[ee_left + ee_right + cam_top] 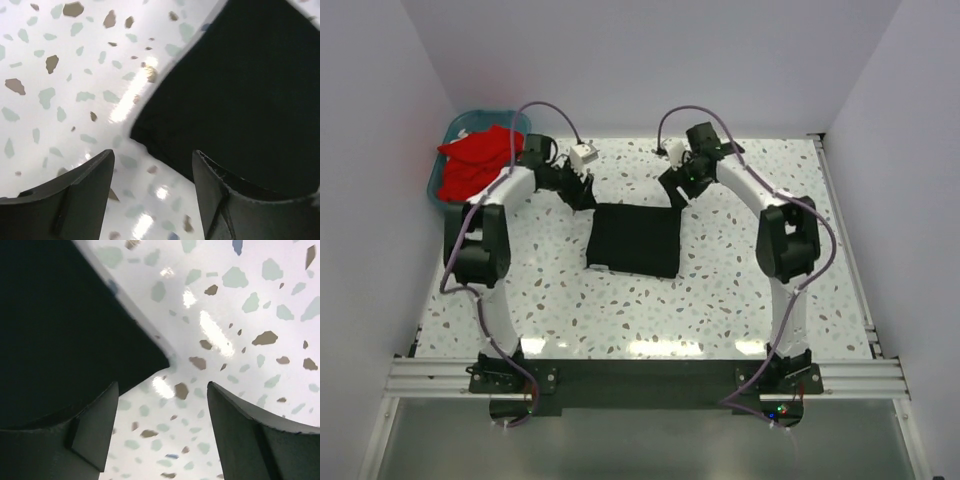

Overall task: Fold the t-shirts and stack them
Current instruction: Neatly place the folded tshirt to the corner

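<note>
The black t-shirt (634, 239) lies folded into a flat rectangle in the middle of the table. My left gripper (583, 194) is open and empty just off its far left corner; the left wrist view shows that corner of the black shirt (235, 90) between and beyond my fingers (82, 182). My right gripper (677, 190) is open and empty just off the far right corner, which shows in the right wrist view (65, 325). The red t-shirts (475, 160) lie heaped in the teal basket.
The teal basket (460, 124) stands at the far left corner against the wall. White walls close the table on the left, back and right. The speckled tabletop (650, 310) spreads around the black shirt.
</note>
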Robot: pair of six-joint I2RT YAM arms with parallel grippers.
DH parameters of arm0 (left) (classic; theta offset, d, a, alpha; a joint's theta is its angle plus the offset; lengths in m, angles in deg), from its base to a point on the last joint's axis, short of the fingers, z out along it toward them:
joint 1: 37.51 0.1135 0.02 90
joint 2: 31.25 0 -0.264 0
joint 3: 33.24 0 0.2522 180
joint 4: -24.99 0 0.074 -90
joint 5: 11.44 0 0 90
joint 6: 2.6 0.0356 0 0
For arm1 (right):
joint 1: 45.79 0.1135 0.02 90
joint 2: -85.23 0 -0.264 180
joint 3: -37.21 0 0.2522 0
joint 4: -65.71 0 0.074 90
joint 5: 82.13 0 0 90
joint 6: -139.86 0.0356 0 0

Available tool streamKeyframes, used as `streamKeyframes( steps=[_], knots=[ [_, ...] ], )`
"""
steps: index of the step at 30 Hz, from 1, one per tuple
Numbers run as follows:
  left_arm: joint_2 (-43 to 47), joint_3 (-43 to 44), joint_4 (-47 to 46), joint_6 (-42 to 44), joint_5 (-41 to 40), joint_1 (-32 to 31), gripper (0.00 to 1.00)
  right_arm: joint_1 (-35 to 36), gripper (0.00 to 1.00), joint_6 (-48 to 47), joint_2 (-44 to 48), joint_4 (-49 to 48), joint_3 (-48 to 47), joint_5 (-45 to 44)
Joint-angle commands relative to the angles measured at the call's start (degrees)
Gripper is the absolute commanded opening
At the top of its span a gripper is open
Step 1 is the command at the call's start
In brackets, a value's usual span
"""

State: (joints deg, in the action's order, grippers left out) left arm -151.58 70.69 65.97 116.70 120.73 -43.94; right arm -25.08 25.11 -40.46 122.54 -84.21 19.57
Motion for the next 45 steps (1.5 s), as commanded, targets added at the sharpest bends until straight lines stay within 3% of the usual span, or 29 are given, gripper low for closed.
streamKeyframes(
  steps=[1,5,8,13,16,23,31,37,41,45],
  knots=[
    [16.5,-6.0,-0.5,-4.5,6.6,0.1,0.7,-0.1,0.76,8.4,12.9,-0.7,2.4,11.6],
    [22.3,-13.7,2.5,-10.6,17.4,-2.3,0.7,1.7,0.77,20.2,18.8,-3.5,12.0,26.9],
    [24.0,-20.6,-1.7,-18.6,23.1,-5.5,0.7,6.3,0.78,30.0,21.3,-9.9,20.3,34.5],
    [20.9,-25.8,-3.8,-23.3,25.7,-9.2,0.69,11.4,0.76,40.9,17.6,-18.8,27.3,41.6],
    [15.5,-27.2,-3.5,-23.4,25.4,-9.4,0.68,11.0,0.74,39.1,12.7,-17.7,28.8,42.0],
    [-3.3,-23.5,-3.9,-27.0,25.7,-1.5,0.68,3.2,0.68,34.8,4.5,-15.5,34.6,40.5],
    [-6.6,-22.8,4.7,-19.9,28.1,0.6,0.68,-1.6,0.67,32.6,4.0,-13.4,39.8,41.2],
    [3.4,-19.7,24.4,1.1,28.1,1.6,0.67,-3.7,0.65,25.7,12.0,-3.0,35.8,42.3],
    [11.7,-21.4,22.8,0.2,26.5,0.7,0.66,-2.9,0.65,30.8,16.8,-5.5,33.0,44.5],
    [9.3,-23.7,20.9,-2.1,27.5,-0.5,0.63,-1.5,0.63,35.5,15.1,-11.9,32.9,44.5]
  ],
)
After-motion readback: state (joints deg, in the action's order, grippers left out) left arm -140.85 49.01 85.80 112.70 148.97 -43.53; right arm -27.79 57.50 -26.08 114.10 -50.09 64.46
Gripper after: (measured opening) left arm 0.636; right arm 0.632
